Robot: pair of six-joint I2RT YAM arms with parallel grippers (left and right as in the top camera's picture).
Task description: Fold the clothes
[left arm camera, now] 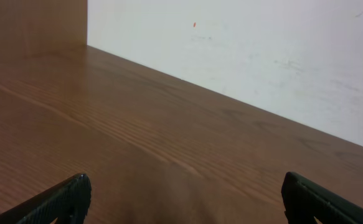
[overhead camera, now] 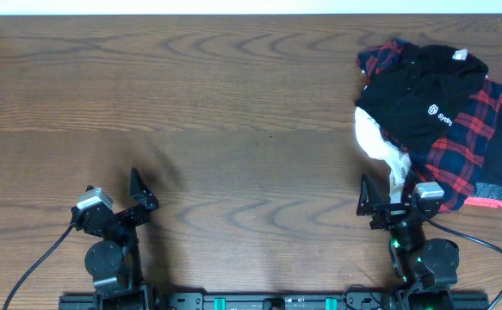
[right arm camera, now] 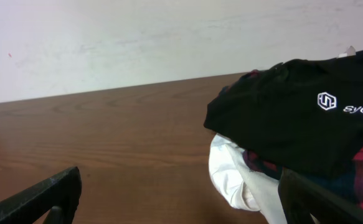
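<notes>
atop the heap of clothes (overhead camera: 444, 146) lies a soft black shirt (overhead camera: 418, 99), matte, with a white logo. crumpled red-and-navy plaid (overhead camera: 470, 142) and a white piece (overhead camera: 373, 138) bulge beneath it, nothing folded yet. just in front of the heap the right gripper (overhead camera: 387, 196) hangs with jaws spread, empty, probably ready to reach in. well left of the heap, the left gripper (overhead camera: 141, 196) is spread over the wood-grain table (overhead camera: 233, 112).

place: likely lab | cues: wood-grain table (overhead camera: 233, 112), plain white wall (left arm camera: 262, 50)
</notes>
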